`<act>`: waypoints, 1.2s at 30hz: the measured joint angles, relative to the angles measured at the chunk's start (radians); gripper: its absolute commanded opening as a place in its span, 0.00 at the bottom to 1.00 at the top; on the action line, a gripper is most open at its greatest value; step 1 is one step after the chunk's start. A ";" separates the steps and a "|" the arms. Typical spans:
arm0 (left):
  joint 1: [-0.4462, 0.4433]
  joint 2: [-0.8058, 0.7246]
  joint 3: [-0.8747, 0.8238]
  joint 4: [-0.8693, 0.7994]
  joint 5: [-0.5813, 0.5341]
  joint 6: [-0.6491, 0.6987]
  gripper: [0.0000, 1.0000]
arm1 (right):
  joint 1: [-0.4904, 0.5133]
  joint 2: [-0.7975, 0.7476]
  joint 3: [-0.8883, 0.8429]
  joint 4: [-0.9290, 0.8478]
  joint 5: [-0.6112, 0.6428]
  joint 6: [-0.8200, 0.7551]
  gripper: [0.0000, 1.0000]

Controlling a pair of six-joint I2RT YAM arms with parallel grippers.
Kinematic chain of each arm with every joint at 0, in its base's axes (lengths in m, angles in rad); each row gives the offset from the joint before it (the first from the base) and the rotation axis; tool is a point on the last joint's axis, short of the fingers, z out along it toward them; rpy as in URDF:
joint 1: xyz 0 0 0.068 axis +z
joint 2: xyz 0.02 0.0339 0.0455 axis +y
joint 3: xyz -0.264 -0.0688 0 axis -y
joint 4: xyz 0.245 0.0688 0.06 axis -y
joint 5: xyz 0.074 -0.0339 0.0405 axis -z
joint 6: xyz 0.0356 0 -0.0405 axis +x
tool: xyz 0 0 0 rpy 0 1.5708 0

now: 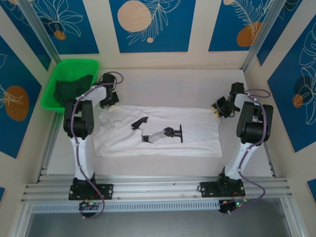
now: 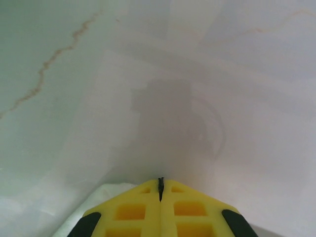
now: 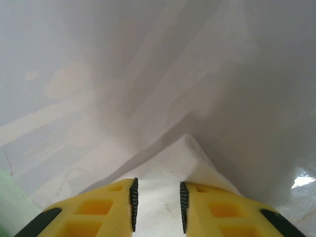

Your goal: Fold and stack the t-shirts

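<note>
End effectors at the white t-shirt [image 1: 197, 129].
We see the left end effector [image 2: 160, 183] closed, the right end effector [image 3: 157, 195] part open over its cloth.

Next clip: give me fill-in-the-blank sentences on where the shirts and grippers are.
The dark green t-shirt lies in the bright green ____.
The white t-shirt is spread on the ____.
The left gripper is ____.
The right gripper has ____ cloth under its fingers.
Missing: tray, table, shut, white.
</note>
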 measured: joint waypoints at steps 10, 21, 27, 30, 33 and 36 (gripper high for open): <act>0.024 -0.033 -0.003 0.009 0.048 -0.015 0.38 | -0.003 -0.029 -0.026 0.048 -0.021 0.030 0.44; -0.012 -0.269 -0.097 0.036 0.146 -0.048 0.55 | 0.278 -0.455 -0.229 0.216 -0.003 0.005 0.64; -0.123 -0.240 -0.135 0.020 0.235 -0.035 0.67 | 0.509 -0.506 -0.365 0.288 -0.010 -0.040 0.64; -0.173 -0.178 -0.084 0.001 0.284 -0.025 0.67 | 0.551 -0.500 -0.404 0.307 -0.011 -0.054 0.64; -0.209 -0.120 -0.031 -0.023 0.324 -0.025 0.67 | 0.553 -0.475 -0.403 0.323 -0.010 -0.065 0.64; -0.221 -0.084 0.014 -0.056 0.318 -0.024 0.64 | 0.552 -0.462 -0.403 0.334 -0.010 -0.069 0.64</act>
